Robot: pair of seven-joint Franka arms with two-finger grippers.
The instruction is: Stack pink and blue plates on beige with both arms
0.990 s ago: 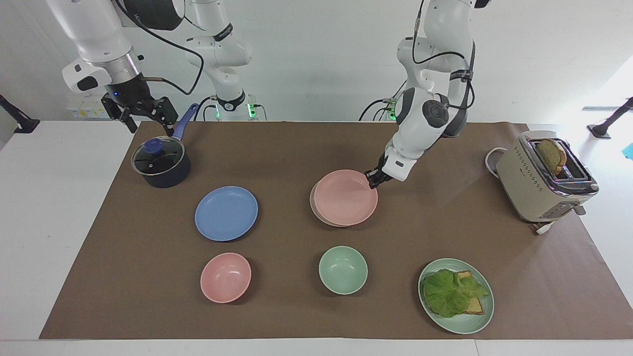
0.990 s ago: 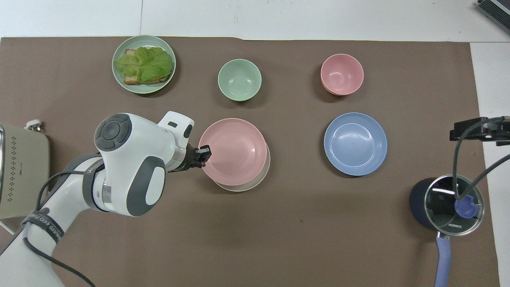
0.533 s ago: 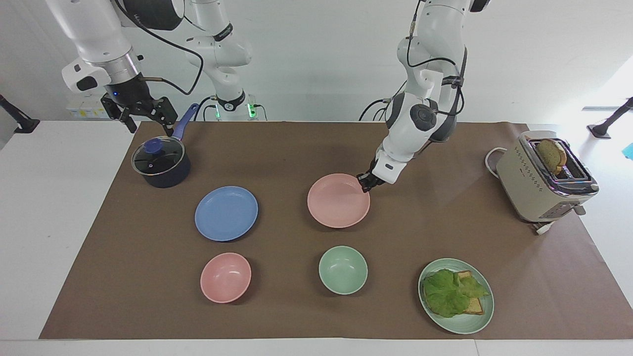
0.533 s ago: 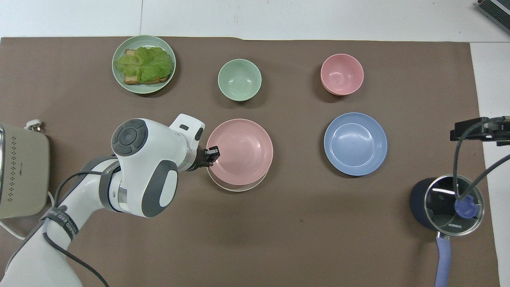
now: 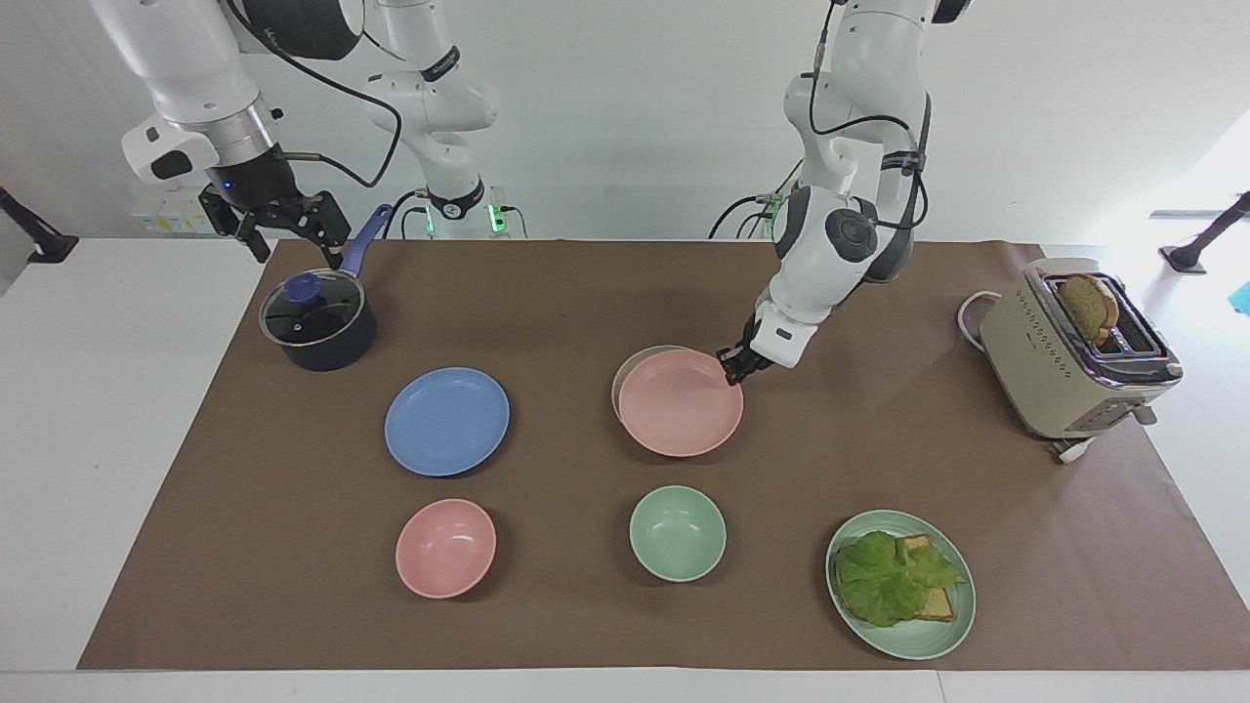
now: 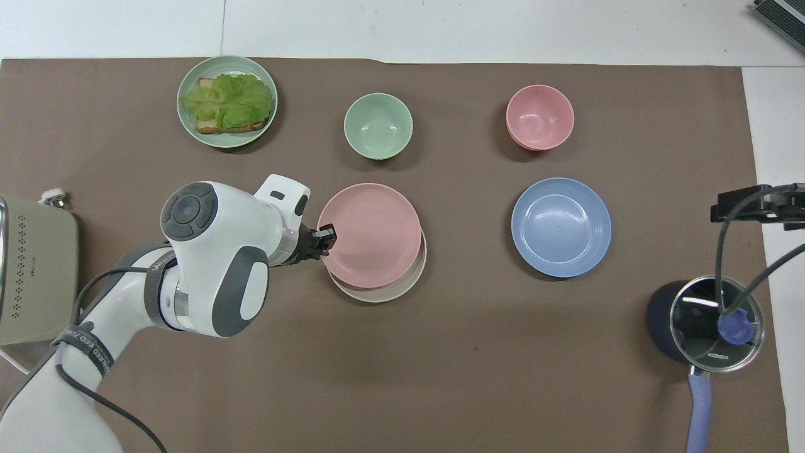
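Observation:
The pink plate (image 5: 681, 403) (image 6: 371, 234) lies on the beige plate (image 5: 627, 373) (image 6: 385, 293), shifted off centre so a beige crescent shows on the side nearer the robots. My left gripper (image 5: 732, 367) (image 6: 326, 239) is opening at the pink plate's rim at the side toward the left arm's end. The blue plate (image 5: 447, 421) (image 6: 561, 227) sits alone on the mat beside the stack, toward the right arm's end. My right gripper (image 5: 283, 223) (image 6: 755, 204) hangs open above the table by the pot, holding nothing, and waits.
A lidded dark pot (image 5: 318, 321) with a blue handle stands under the right gripper. A pink bowl (image 5: 445, 548), a green bowl (image 5: 678, 533) and a green plate with lettuce and bread (image 5: 900, 584) line the edge farthest from the robots. A toaster (image 5: 1074, 351) stands at the left arm's end.
The left gripper slid the pink plate over the beige one toward the right arm's end, then back and slightly away from the robots. The right arm has not moved.

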